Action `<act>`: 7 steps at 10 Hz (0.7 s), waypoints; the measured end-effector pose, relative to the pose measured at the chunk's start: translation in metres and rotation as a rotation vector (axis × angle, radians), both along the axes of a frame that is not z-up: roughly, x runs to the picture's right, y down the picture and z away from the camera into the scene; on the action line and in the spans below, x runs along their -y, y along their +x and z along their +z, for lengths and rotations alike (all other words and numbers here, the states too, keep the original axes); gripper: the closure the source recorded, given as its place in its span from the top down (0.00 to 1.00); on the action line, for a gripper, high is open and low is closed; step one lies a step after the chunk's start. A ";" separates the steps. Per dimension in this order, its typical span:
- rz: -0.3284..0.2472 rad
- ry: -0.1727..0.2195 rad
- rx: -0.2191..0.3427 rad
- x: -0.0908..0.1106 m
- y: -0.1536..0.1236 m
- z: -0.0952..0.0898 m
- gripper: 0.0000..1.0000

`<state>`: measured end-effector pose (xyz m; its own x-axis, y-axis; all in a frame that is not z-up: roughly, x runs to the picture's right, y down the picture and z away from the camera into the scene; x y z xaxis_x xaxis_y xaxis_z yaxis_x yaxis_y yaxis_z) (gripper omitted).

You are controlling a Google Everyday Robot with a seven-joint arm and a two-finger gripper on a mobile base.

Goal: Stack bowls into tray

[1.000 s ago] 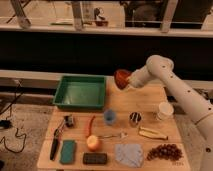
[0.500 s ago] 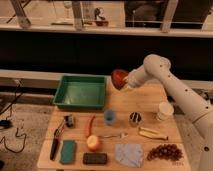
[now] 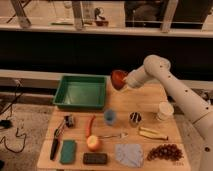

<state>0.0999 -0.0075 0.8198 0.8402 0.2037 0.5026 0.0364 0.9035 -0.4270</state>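
Camera view: end effector [image 3: 124,83] clasps bowl [image 3: 117,78] just beside tray [image 3: 80,93].

Dim warm light, dark backdrop; claw [image 3: 125,82] with bowl [image 3: 118,79] beside tray [image 3: 82,76].

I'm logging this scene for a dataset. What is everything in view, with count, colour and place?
tray: one, green, table's back left
bowl: one, reddish-brown, in the air just right of the tray
blue cup: one, blue, table centre
metal cup: one, dark and shiny, right of the blue cup
paper cup: one, white, right side
grapes: one bunch, dark red, front right
cloth: one, grey-blue, front centre
dark block: one, front edge
sponge: one, green, front left
round fruit: one, orange-yellow, right of the sponge
chilli: one, red, behind the round fruit
table: one, wooden
arm: one, white, from the right
gripper: one, holding the bowl
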 end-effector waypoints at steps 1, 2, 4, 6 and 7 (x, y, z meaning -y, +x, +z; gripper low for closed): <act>-0.015 0.012 0.029 0.001 -0.015 -0.005 0.08; -0.036 0.025 0.064 0.003 -0.038 -0.012 0.08; -0.076 0.053 0.141 0.011 -0.090 -0.024 0.08; -0.084 0.062 0.243 0.026 -0.128 -0.029 0.08; -0.072 0.057 0.284 0.032 -0.135 -0.025 0.08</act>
